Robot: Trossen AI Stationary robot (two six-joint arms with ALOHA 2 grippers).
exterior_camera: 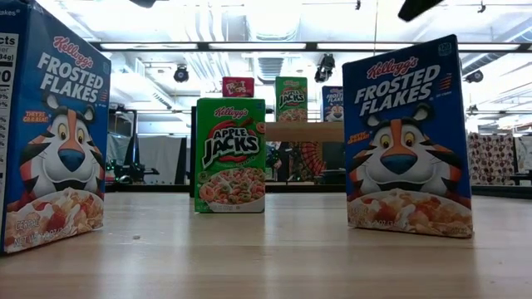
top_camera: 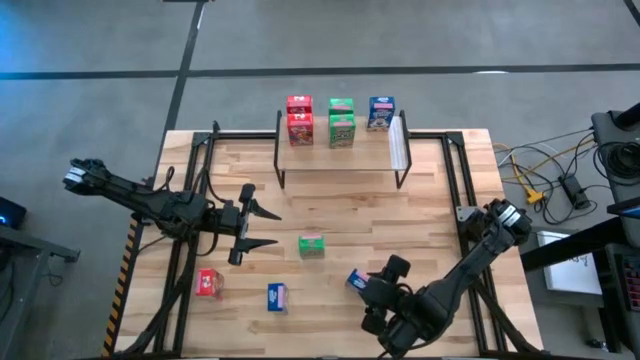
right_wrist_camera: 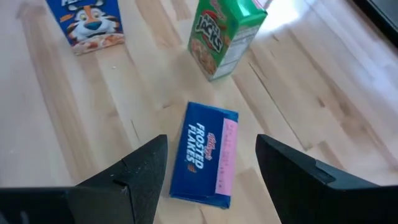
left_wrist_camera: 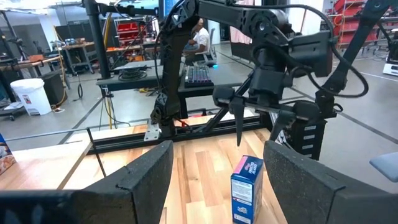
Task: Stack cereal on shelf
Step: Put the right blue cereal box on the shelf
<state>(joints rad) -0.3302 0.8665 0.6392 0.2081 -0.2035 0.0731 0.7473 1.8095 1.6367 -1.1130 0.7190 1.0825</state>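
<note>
Right gripper [top_camera: 366,284] part open, fingers spread just above blue Frosted Flakes box [top_camera: 356,279] on bench [top_camera: 420,200]. Left gripper [top_camera: 262,228] also part open, near green Apple Jacks box [top_camera: 311,246]. Five boxes on shelf [top_camera: 340,156].

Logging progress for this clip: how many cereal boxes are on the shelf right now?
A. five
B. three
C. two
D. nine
A: the high view shows two red boxes, two green boxes and one blue box on the shelf; four more boxes sit on the table.
</note>
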